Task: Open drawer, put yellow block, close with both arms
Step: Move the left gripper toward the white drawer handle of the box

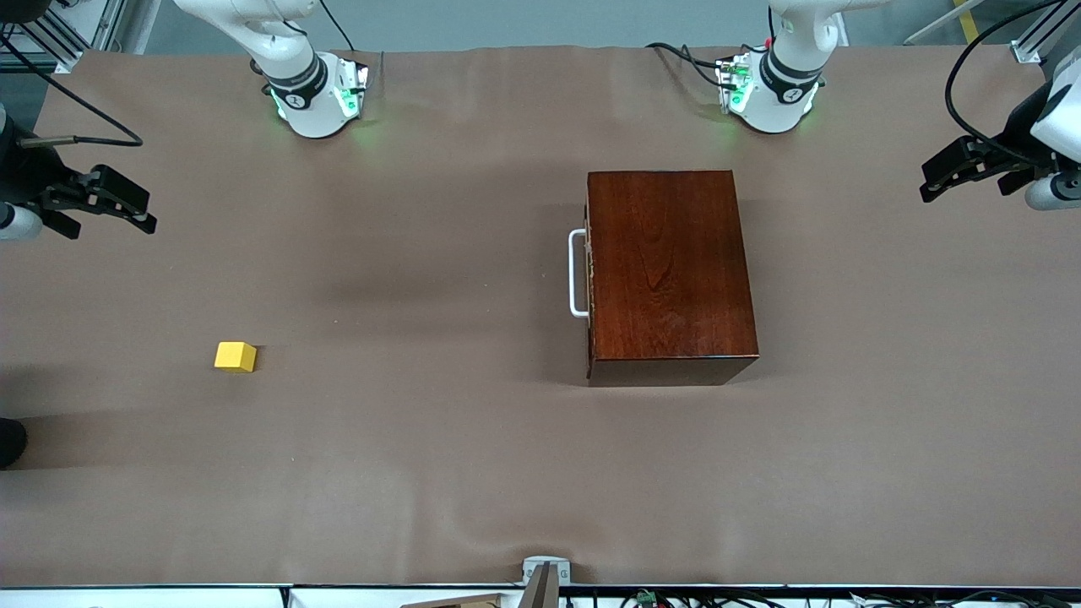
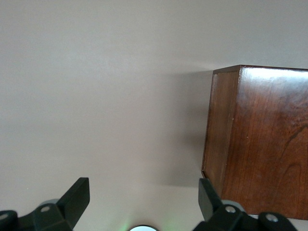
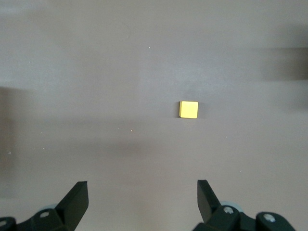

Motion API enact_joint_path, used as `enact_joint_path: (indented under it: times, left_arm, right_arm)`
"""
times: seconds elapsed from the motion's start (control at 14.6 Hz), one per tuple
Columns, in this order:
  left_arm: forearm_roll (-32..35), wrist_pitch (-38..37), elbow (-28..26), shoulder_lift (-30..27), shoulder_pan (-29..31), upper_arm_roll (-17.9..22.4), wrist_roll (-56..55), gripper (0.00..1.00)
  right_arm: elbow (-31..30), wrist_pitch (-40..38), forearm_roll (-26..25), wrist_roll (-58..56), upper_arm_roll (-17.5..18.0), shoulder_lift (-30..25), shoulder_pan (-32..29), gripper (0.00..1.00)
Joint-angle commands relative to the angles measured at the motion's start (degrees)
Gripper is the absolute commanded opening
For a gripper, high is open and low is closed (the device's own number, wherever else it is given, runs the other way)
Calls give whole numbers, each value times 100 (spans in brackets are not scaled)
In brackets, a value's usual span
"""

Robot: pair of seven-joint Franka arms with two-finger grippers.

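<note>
drawer [image 1: 589,272]: fully shut, dark reddish-brown front flush with the glossy mahogany box [image 1: 667,272]; white U-bar handle [image 1: 577,274] faces the right arm's end of the bench. Box sits toward the left arm's end, upright.
yellow block [image 1: 236,356]: small bright-yellow cube, flat on the bench, toward the right arm's end, well apart from the drawer, nearer the front camera than the handle.

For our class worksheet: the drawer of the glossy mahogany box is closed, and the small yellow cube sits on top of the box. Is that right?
Not quite. The drawer is closed, but the small yellow cube lies on the brown table cover, toward the right arm's end, as the front view shows.
</note>
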Motion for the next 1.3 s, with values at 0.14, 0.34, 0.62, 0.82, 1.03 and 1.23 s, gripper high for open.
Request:
enact_joint_path:
  times: [0.14,0.34,0.62,0.82,1.03,1.23]
  left_arm:
    - [111,-135,171,69,55,-64,30,100]
    - [85,-135,373,209,29,-81,74,100]
    - [119,-126,689,569,-410,-406,-83,100]
    - [93,-92,874,964,-857,-556,-854,100]
    - [102,119,1400,1675,-1604,-556,-1708,100]
    - [225,557,1665,2265,-2272,-530,-2280,100]
  right_arm:
    - [119,-82,82,-20,18,49,-69,100]
    - [119,-82,91,-20,18,49,-77,100]
    - [119,-82,82,-3,18,49,-60,100]
    - [102,-91,82,-20,18,49,-69,100]
    - [102,-91,91,-20,18,58,-42,100]
    - [102,-91,91,-20,18,67,-86,100]
